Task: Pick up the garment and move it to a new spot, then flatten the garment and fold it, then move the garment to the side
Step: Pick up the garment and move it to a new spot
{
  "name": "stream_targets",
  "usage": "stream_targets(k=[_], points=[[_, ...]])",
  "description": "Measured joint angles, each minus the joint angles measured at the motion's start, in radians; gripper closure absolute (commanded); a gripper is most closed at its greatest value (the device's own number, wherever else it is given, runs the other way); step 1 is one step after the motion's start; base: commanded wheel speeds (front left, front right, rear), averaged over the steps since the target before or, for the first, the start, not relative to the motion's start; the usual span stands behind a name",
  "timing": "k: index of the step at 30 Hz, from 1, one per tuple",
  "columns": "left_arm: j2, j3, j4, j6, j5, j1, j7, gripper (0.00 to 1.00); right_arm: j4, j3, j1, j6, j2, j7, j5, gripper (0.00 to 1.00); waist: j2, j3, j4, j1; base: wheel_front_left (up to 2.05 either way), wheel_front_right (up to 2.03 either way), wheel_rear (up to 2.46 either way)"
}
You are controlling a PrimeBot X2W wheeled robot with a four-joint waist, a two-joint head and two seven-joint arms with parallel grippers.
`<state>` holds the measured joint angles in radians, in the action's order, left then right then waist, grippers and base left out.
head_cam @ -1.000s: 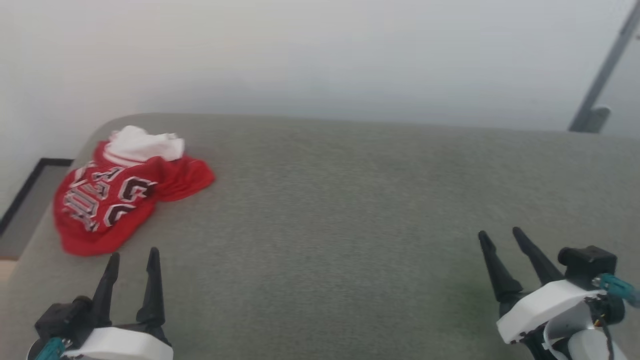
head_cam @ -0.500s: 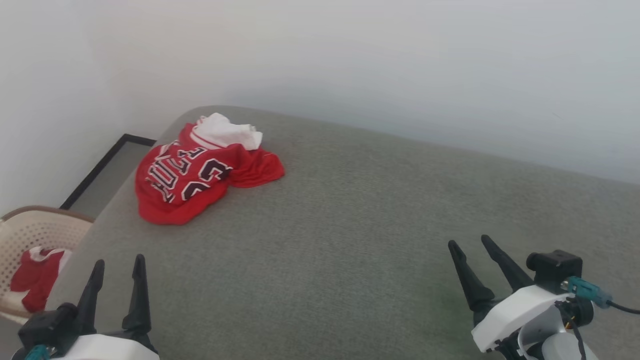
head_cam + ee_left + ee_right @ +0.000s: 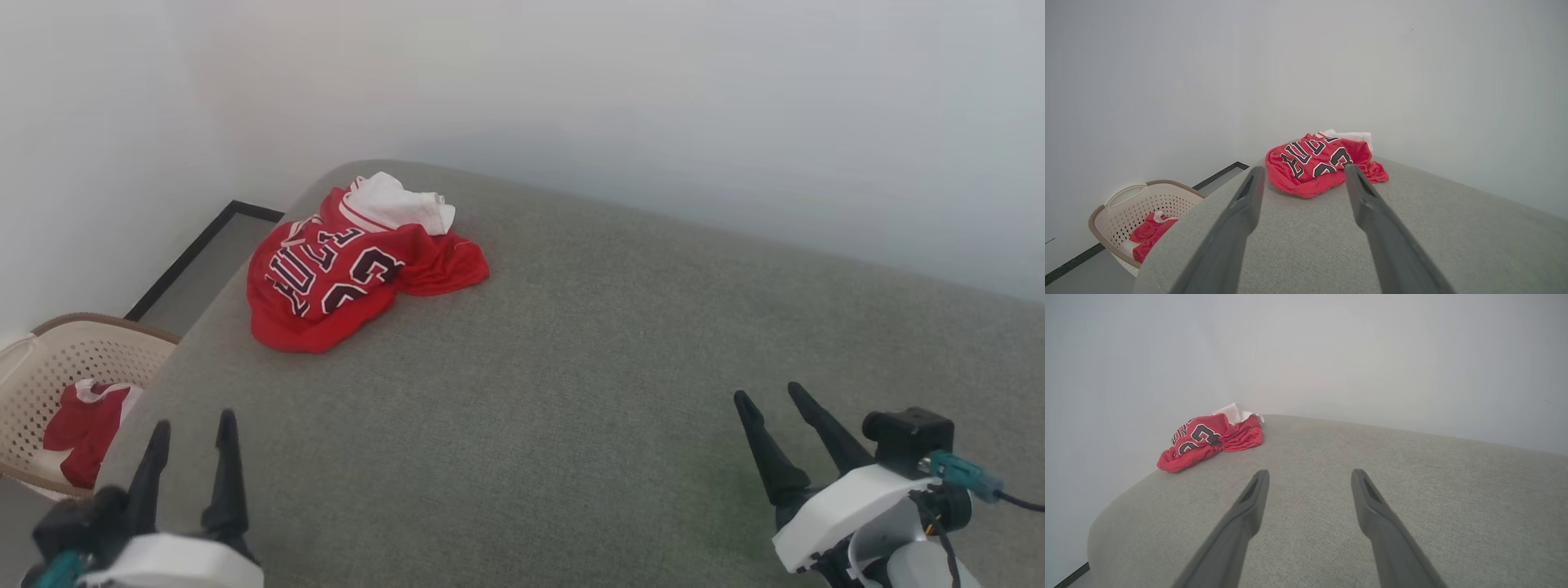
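Grey cushion [image 3: 571, 392] perhaps, garment [image 3: 343, 278], white wall [image 3: 612, 98]

Garment [image 3: 326, 286] lettering: crumpled, I can't read it whole.
Basket [image 3: 57, 367]: cut by the left edge.
Red cloth [image 3: 82, 425] inside: too bunched to identify.
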<state>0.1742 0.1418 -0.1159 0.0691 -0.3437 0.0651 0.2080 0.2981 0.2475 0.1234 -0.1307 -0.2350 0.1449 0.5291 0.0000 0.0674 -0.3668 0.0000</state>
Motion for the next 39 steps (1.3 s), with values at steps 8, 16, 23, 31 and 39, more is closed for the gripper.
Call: stream_targets(k=[8, 16, 23, 31, 39], points=[[0.02, -0.009, -0.065, 0.002, -0.027, -0.132, -0.046, 0.0, -0.032, -0.018, 0.029, 0.0, -0.028, -0.009, 0.0, 0.0, 0.0, -0.053, 0.035, 0.0001, 0.0, 0.0, 0.0], [0.07, -0.004, -0.196, 0.011, -0.056, -0.333, -0.074, 0.0, -0.086, -0.03, 0.065, 0.0, -0.074, -0.03, 0.0, 0.0, 0.0, -0.153, 0.103, 0.0001, 0.0, 0.0, 0.0], [0.112, 0.007, -0.338, 0.005, -0.074, -0.518, -0.094, 0.0, -0.141, -0.046, 0.106, 0.0, -0.127, -0.042, 0.009, 0.0, 0.0, -0.272, 0.165, 0.0, 0.0, 0.0, 0.0], [0.161, 0.008, -0.547, -0.021, -0.086, -0.714, -0.164, 0.0, -0.207, -0.054, 0.139, 0.0, -0.185, -0.057, 0.024, 0.0, 0.0, -0.413, 0.222, 0.0, 0.0, 0.0, 0.0], [0.195, -0.016, -0.753, -0.038, -0.096, -0.888, -0.344, 0.0, -0.28, -0.088, 0.148, 0.0, -0.238, -0.085, 0.025, 0.0, 0.0, -0.522, 0.259, 0.0, 0.0, 0.0, 0.0]])
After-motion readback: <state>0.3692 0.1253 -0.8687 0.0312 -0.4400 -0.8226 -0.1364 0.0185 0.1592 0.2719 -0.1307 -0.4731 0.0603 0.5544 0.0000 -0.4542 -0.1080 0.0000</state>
